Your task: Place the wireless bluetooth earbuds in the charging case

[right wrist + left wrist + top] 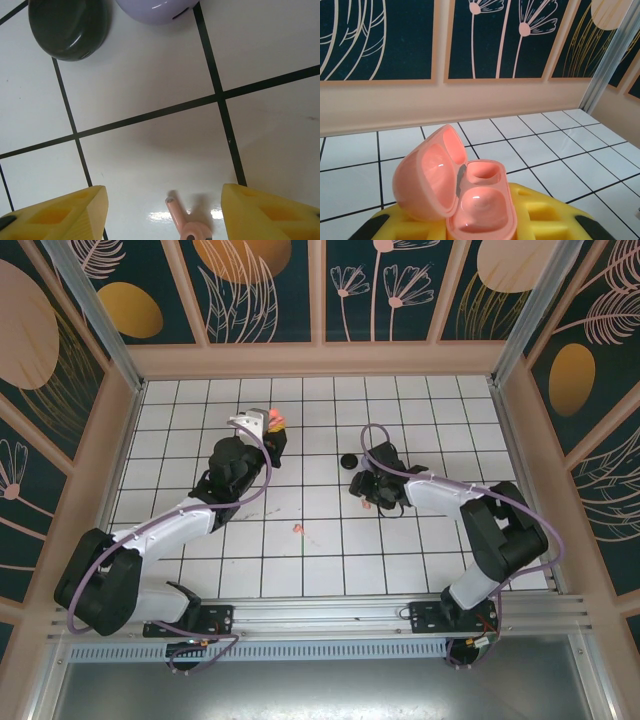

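Over on the left we have the left gripper (265, 428) out at about 11 o'clock from the middle of the tiled floor (420, 540). It is clamped on the salmon charging case (465, 200). From the left wrist we see that case sitting between the yellow pads (545, 217) with its lid flipped open toward 10 o'clock. Both moulded wells are bare and glossy.

Now the right side. The right gripper (165, 210) hangs low over the tiles, just at 3 o'clock of centre in the overhead view. Its yellow fingers (75, 210) stand well apart, gripping nothing. Between them lies a salmon earbud (181, 222) on the white tile, stem pointing up toward 11 o'clock, touching neither finger.

Up at 11 o'clock from that earbud we spot a black case (67, 27), closed. At 12 o'clock beside it sits a lavender case (155, 7), cut off by the frame edge. From above, the black case shows at 11 o'clock of the right gripper. A tiny salmon bit (298, 529) lies at 7 o'clock of centre, too small for us to make out.
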